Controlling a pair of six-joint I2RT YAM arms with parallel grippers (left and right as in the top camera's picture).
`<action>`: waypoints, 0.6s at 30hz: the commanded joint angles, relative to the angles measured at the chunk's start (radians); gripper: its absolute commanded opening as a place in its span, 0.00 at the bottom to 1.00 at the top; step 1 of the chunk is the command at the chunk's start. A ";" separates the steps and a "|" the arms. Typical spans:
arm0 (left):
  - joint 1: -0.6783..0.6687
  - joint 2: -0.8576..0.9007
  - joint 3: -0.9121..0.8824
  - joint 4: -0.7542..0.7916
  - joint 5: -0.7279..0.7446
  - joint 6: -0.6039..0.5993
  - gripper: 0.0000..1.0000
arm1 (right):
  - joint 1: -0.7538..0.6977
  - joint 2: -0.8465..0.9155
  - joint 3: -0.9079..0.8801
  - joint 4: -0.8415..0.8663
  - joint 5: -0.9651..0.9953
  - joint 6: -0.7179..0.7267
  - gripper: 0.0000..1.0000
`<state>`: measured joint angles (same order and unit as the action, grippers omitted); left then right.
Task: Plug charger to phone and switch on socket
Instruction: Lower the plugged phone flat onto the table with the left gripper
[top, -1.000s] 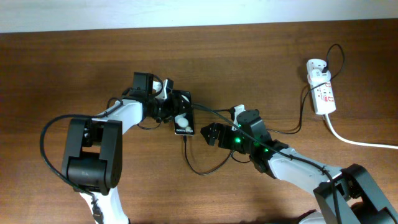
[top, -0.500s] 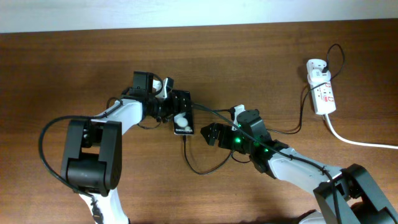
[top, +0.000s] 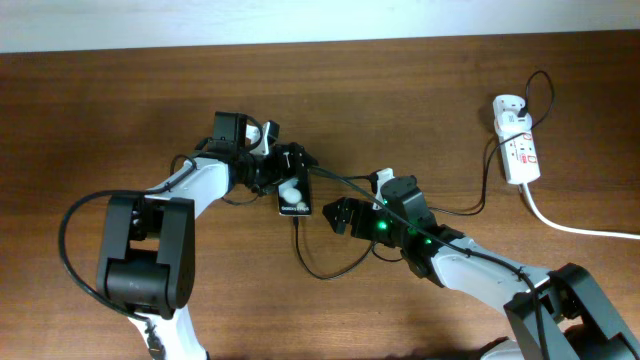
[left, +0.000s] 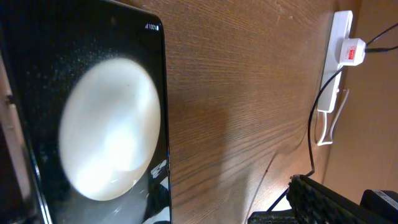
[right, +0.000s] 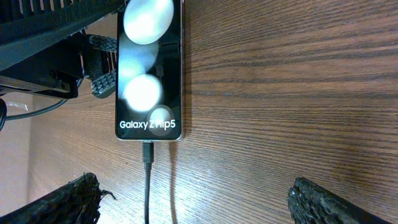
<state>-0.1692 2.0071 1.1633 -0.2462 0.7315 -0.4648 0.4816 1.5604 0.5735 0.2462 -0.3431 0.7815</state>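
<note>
The phone (top: 293, 190) lies flat on the table, a black slab with white round reflections and white text at its near end (right: 150, 68). The charger's black connector (right: 148, 151) sits in the phone's bottom port. Its thin cable (top: 330, 272) loops across the table to the white adapter (top: 509, 104) on the socket (top: 520, 150). My left gripper (top: 283, 170) is open around the phone's far end; its right finger (left: 329, 199) stands well clear of the phone (left: 93, 112). My right gripper (right: 208, 202) is open just right of the phone's near end, holding nothing.
The socket's thick white cord (top: 580, 228) runs off the right edge of the table. In the left wrist view the socket (left: 336, 56) shows far off at top right, with bare wood between it and the phone. The wall edge is at the back.
My left gripper's fingers have spread apart and let go of the phone, which has turned slightly. The right arm has not moved.
</note>
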 joint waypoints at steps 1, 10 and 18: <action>0.004 0.021 -0.016 -0.021 -0.085 0.014 0.99 | -0.004 -0.014 0.001 0.003 -0.012 -0.011 0.99; 0.004 0.021 -0.016 -0.037 -0.196 0.025 0.99 | -0.004 -0.014 0.001 0.003 -0.012 -0.011 0.99; 0.004 0.021 -0.016 -0.036 -0.243 0.025 0.99 | -0.004 -0.014 0.001 0.003 -0.012 -0.011 0.99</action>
<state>-0.1730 1.9919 1.1709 -0.2619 0.6277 -0.4606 0.4816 1.5604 0.5735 0.2466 -0.3431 0.7815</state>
